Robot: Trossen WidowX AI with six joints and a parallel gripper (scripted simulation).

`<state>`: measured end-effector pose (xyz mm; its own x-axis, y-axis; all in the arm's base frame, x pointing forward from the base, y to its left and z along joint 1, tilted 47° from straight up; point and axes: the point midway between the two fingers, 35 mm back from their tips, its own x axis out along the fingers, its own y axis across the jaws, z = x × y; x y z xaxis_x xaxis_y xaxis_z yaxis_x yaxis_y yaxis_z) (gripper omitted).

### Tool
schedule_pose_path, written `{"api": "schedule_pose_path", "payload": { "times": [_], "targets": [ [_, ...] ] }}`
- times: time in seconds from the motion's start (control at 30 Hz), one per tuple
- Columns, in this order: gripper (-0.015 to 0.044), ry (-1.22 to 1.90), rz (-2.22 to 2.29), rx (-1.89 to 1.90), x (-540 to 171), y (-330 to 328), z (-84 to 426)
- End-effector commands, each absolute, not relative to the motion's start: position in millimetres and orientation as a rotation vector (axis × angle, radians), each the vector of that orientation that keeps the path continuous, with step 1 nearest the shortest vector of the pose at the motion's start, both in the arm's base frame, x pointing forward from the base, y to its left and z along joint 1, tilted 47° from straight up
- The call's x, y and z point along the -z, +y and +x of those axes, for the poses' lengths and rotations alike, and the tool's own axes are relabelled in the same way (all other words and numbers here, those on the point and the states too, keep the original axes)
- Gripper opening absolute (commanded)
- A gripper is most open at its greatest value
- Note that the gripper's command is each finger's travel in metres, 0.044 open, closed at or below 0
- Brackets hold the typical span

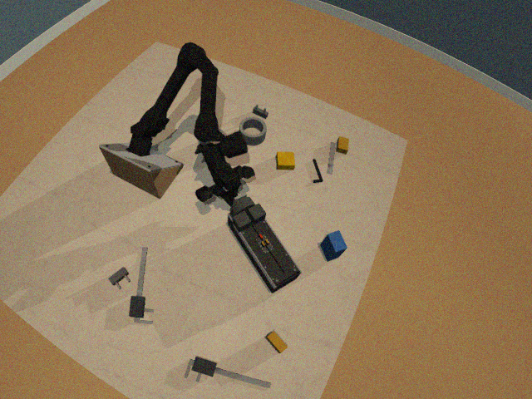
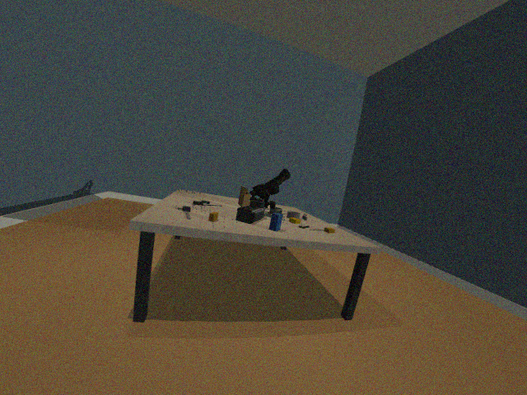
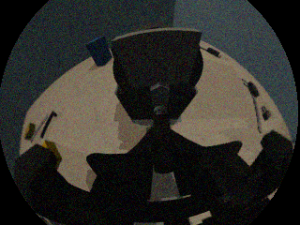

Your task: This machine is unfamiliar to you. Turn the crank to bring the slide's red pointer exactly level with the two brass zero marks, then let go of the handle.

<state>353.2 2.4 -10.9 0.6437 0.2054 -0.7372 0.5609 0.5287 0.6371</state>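
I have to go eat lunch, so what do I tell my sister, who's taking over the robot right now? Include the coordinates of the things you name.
Gripper (image 1: 232, 200) (image 3: 157, 129): shut on something at the crank end of the machine, probably the handle; the pictures are too dark to be sure.
Machine (image 1: 281, 262) (image 2: 244, 214): on the table, gripper at one end.
Red pointer (image 1: 261, 236): near the brass marks (image 1: 265, 242), but looks not level yet.
Left to do: turn the crank a bit more, check the pointer, then let go.

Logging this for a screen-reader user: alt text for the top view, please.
A black robot arm's claw is shut at the near end of a dark slide machine, its red pointer short of the brass zero marks. Around them lie yellow blocks, a blue block, a gray ring and two calipers.
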Motion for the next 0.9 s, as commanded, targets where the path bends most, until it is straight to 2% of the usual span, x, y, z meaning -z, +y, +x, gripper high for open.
{"api": "schedule_pose_path", "payload": {
  "times": [0.0,0.87],
  "targets": [
    [0.0,0.888,1.02,0.274,16.0,-3.0,347.7],
    [0.0,0.888,1.02,0.274,16.5,-5.6,346.0]
  ]
}}
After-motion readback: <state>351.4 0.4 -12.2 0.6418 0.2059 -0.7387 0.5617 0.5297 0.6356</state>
